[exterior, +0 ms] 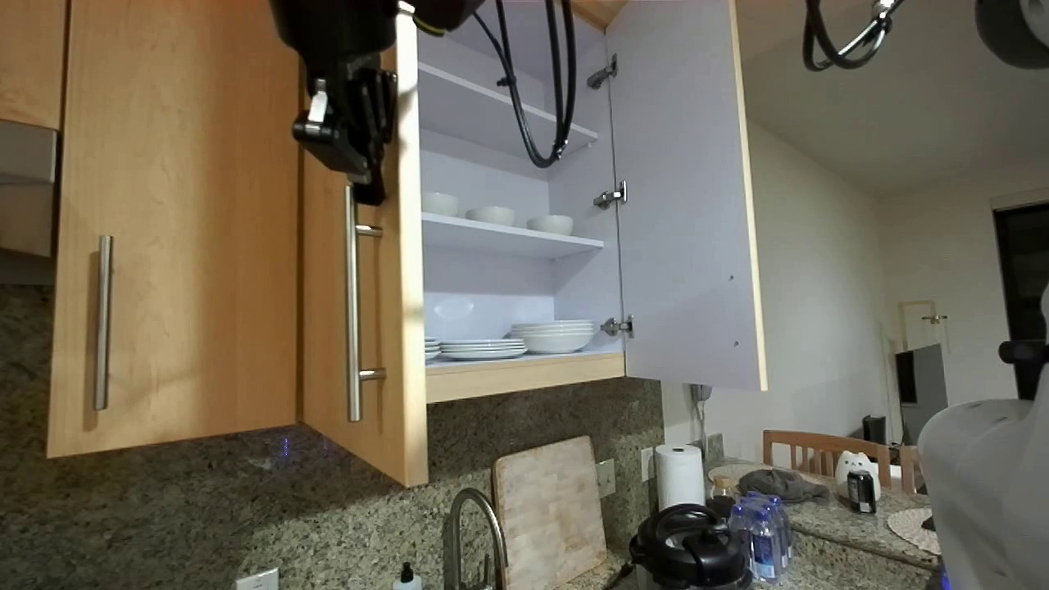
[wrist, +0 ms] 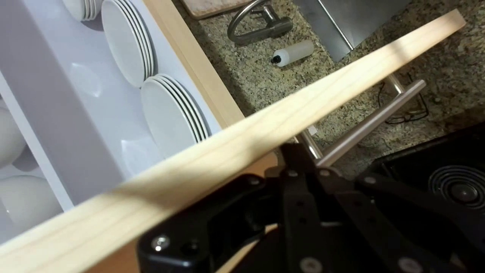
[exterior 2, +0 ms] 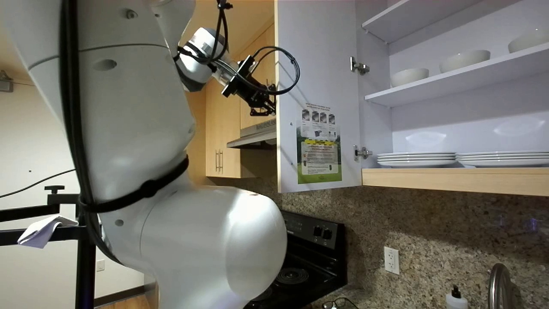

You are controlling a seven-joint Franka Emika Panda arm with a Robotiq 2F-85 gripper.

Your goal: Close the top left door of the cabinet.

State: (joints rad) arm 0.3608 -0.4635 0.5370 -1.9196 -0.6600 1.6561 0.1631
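The top left door point(exterior: 324, 344) of the light-wood cabinet point(exterior: 529, 377) stands open, swung outward. Its steel bar handle point(exterior: 353, 303) is on its outer face. In an exterior view, the door shows its white inner face point(exterior 2: 317, 73) with a poster. In the wrist view, its edge point(wrist: 242, 142) runs diagonally, with the handle point(wrist: 373, 121) beside it. My gripper point(exterior: 370, 190) is shut and empty, at the door's outer face near the handle's top end. It also shows in the wrist view point(wrist: 297, 157), overlapping the door's face. I cannot tell whether it touches the door or handle.
Another cabinet door point(exterior: 680, 197) stands open at the right, white face showing. A closed wood door point(exterior: 180, 270) is at the left. White plates point(exterior: 482, 349) and bowls point(exterior: 492, 215) sit on the shelves. A range hood point(exterior 2: 257, 136), stove point(exterior 2: 315, 231) and faucet point(exterior: 479, 533) are below.
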